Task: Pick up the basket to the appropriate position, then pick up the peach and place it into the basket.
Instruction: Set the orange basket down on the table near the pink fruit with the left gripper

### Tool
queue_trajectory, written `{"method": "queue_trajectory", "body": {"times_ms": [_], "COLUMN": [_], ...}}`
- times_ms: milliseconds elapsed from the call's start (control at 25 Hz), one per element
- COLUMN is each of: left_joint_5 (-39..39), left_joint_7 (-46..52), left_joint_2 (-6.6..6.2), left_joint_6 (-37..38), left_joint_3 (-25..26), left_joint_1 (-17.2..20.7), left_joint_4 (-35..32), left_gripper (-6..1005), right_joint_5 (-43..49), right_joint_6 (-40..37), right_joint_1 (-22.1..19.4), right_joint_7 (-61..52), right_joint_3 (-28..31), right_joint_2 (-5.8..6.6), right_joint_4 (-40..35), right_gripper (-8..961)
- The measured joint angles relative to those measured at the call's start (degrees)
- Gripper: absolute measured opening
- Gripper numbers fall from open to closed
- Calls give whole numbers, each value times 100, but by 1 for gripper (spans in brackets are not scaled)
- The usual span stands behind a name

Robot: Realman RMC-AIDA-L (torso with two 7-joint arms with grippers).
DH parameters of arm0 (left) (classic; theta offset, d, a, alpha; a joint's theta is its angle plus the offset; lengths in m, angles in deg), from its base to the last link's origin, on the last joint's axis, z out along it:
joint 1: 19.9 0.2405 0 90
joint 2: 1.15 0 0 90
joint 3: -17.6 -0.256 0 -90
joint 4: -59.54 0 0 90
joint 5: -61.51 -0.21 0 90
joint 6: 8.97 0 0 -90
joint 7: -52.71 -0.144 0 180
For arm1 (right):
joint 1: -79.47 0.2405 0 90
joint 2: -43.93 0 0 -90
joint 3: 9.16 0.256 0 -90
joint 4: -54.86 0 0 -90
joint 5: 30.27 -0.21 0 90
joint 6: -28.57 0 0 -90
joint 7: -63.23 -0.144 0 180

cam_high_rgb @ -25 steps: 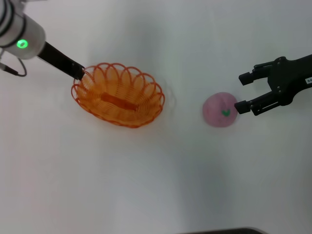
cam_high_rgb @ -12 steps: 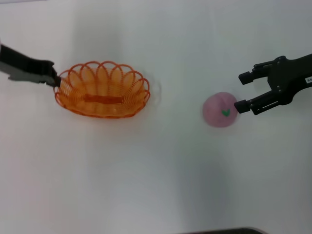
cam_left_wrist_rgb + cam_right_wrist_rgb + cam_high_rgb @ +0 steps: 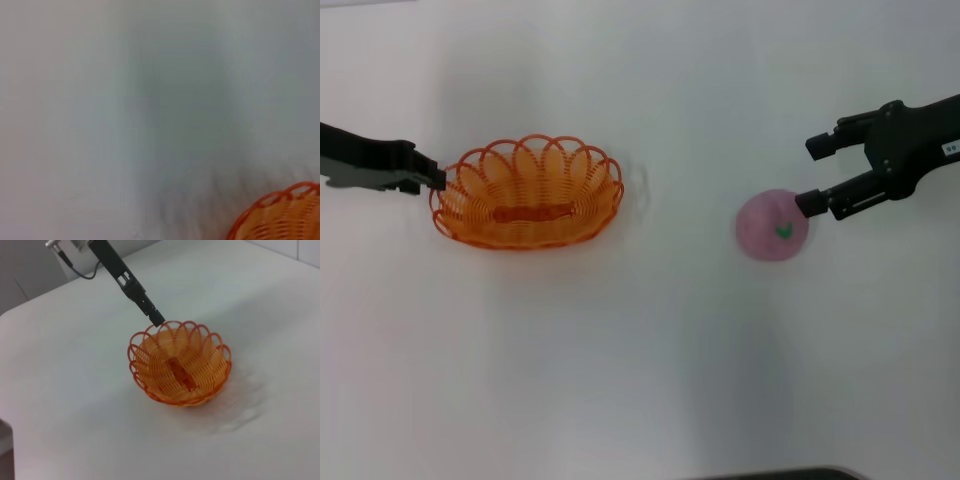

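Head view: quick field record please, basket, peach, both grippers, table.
basket: upright on the table, on the robot's left, nothing inside
peach: on the table, on the robot's right, apart from the basket
left gripper: shut on the basket's rim at its left end
right gripper: open, beside the peach, one fingertip at its top edge
table: white

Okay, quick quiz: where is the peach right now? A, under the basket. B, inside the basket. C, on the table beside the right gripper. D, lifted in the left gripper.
C: the peach lies on the white table, with the open right gripper at its edge, far from the basket that the left gripper meets at the rim.
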Motion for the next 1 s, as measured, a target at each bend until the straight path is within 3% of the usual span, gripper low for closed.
{"method": "queue_trajectory", "body": {"times_ms": [80, 320, 360, 440, 560, 720, 840, 1000], "left_joint_5": [184, 2048, 2048, 2673, 2761, 2836, 2841, 2815], "left_joint_7": [-102, -1530, -1530, -2356, -3199, -4088, -4410, -4547], "left_joint_2": [8, 78, 78, 53, 122, 293, 315, 324], "left_joint_6": [90, 1131, 1131, 1881, 2481, 2631, 2644, 2621], "left_joint_3": [1, 11, 11, 67, 220, 488, 743, 888], "left_joint_1": [70, 875, 875, 1181, 1459, 1923, 2104, 2294], "left_joint_4": [-135, -1262, -1262, -1255, -1194, -1251, -1150, -1073], "left_gripper": [312, 434, 473, 550, 666, 695, 702, 702], "right_joint_5": [-5, -8, -8, -3, 134, 636, 1234, 2202], "right_joint_6": [3, -15, -28, -45, -91, -249, -454, -591], "right_joint_1": [42, 132, 139, 158, 234, 443, 722, 1138], "right_joint_7": [-149, -935, -1060, -1290, -1636, -1962, -2127, -2279], "right_joint_3": [13, 24, 24, 9, -26, -35, -54, -278], "right_joint_2": [16, 48, 48, 49, 55, 42, -6, -160], "right_joint_4": [-11, -306, -377, -526, -768, -1095, -1225, -1218], "right_gripper": [913, 911, 911, 910, 909, 908, 907, 906]}}
